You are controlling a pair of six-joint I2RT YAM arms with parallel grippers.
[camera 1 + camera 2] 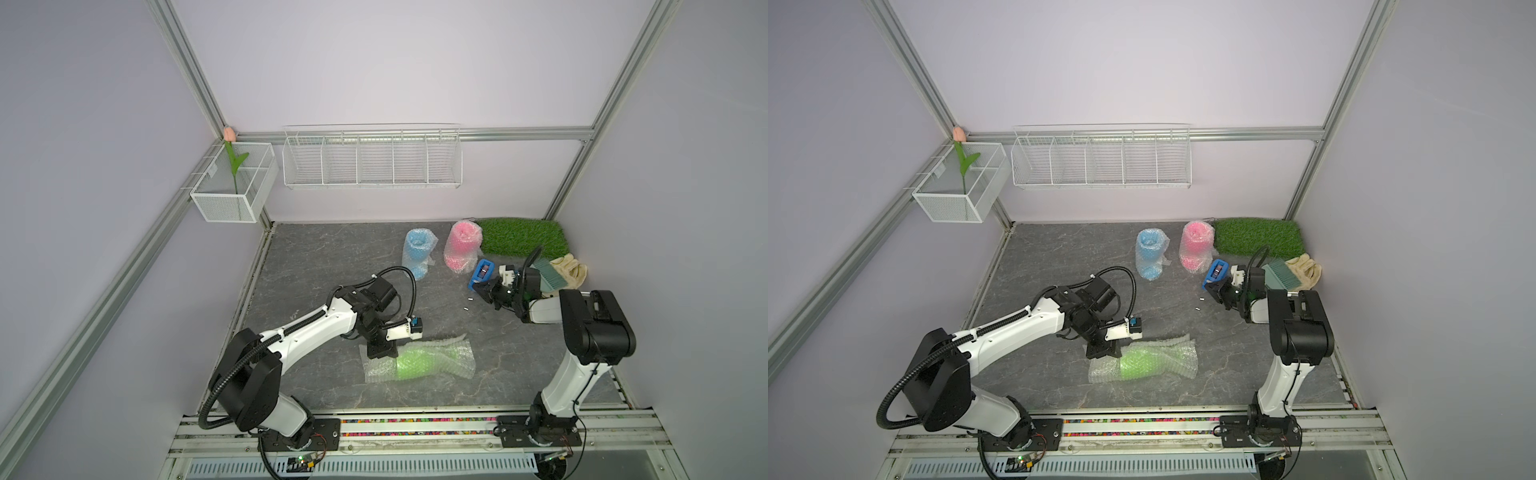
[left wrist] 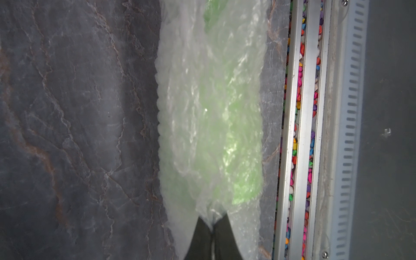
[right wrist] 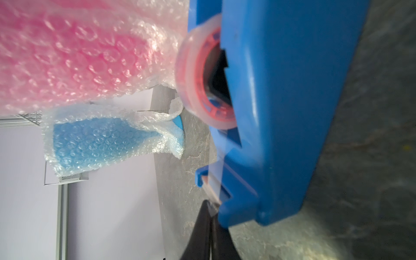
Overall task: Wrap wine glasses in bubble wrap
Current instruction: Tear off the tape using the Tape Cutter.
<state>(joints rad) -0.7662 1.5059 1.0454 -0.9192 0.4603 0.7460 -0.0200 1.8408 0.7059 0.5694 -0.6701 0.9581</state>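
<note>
The lime green wine glass point(image 1: 415, 360) lies on its side near the front of the table, rolled in bubble wrap point(image 1: 455, 353). My left gripper point(image 1: 380, 352) is shut on the wrap's left end; the left wrist view shows its tips point(image 2: 212, 222) pinching the film beside the green glass point(image 2: 236, 157). The blue glass point(image 1: 417, 253) and pink glass point(image 1: 461, 245) stand wrapped at the back. My right gripper point(image 1: 478, 287) is at the blue tape dispenser point(image 1: 481, 272), and its tips point(image 3: 211, 209) are shut on the free end of the clear tape at the cutter.
A green grass mat point(image 1: 519, 237) lies at the back right, with a brush point(image 1: 548, 274) and pale gloves point(image 1: 571, 268) beside it. Two small bits point(image 1: 469, 299) lie on the stone table. A wire rack point(image 1: 372, 158) and a mesh box point(image 1: 232, 187) hang on the walls.
</note>
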